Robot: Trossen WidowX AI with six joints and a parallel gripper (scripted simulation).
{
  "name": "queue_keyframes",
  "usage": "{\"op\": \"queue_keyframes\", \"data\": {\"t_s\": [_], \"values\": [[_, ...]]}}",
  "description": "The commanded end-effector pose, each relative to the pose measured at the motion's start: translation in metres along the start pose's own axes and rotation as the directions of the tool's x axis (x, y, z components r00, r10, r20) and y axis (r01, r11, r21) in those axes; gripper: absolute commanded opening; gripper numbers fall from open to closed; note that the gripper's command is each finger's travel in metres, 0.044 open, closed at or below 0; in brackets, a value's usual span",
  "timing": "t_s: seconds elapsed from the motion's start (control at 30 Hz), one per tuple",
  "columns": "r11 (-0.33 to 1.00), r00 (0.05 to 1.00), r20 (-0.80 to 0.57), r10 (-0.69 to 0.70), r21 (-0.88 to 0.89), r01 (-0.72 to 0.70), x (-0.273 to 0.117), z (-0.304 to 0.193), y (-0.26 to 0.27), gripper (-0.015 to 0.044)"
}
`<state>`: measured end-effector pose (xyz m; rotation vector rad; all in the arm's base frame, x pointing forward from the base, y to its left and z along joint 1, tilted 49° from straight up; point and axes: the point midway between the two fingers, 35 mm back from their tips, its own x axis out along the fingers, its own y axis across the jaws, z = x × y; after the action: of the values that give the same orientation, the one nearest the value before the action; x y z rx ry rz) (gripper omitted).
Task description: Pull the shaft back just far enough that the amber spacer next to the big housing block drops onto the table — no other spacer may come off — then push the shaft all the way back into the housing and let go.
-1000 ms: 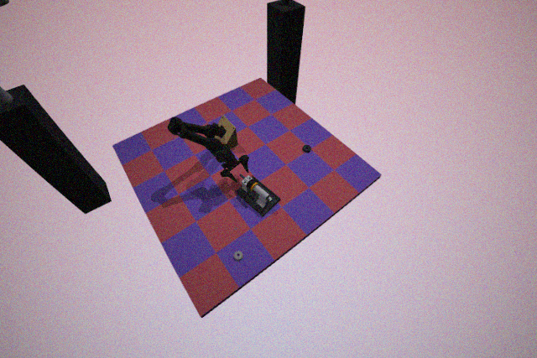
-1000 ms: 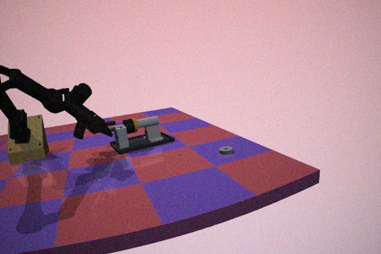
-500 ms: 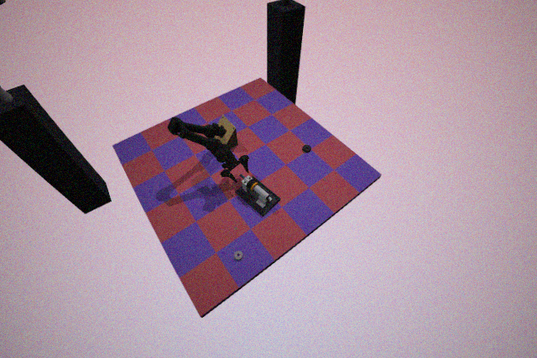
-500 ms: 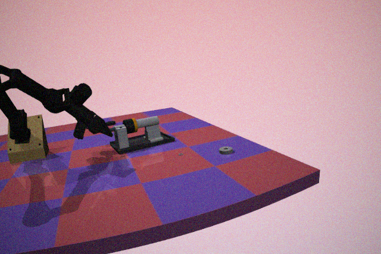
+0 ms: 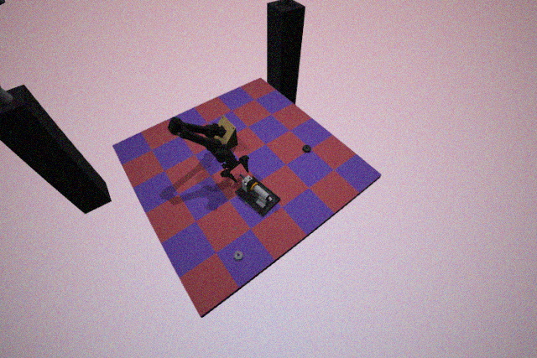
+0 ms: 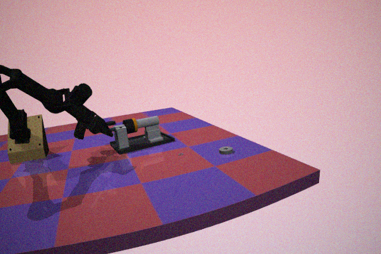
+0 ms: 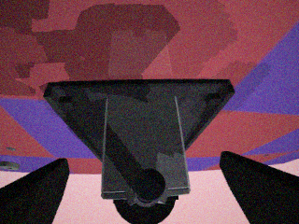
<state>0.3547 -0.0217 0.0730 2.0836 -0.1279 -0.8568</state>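
The amber spacer (image 5: 254,185) (image 6: 134,125) sits on the shaft line against the big housing block (image 5: 263,192) (image 6: 152,132). Black spacers (image 6: 127,125) fill the space between it and the small grey post (image 6: 121,137) (image 7: 140,140). The shaft's near end (image 7: 150,184) sticks out of the post towards me, round and dark in the wrist view. My gripper (image 5: 242,177) (image 6: 113,128) (image 7: 147,162) is open and empty, its fingers on either side of the shaft end without touching it. The shaft inside the spacers and housing is hidden.
The fixture stands on a dark base plate (image 5: 263,214) (image 6: 138,142) (image 7: 140,85). A loose grey ring (image 5: 235,257) (image 6: 225,151) and a black ring (image 5: 306,151) lie on the checkered table. My arm's wooden base block (image 5: 231,139) (image 6: 27,151) is behind the gripper. Dark pillars stand beyond the table.
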Motion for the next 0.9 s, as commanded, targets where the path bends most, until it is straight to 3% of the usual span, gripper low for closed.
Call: {"op": "queue_keyframes", "data": {"t_s": [0.0, 0.87], "values": [[1.000, 1.000, 0.001, -0.004, -0.006, 0.004, 0.006, 0.000, 0.000, 0.0440], [1.000, 1.000, 0.001, -0.003, -0.006, 0.003, 0.017, 0.000, 0.000, 0.0440]]}}
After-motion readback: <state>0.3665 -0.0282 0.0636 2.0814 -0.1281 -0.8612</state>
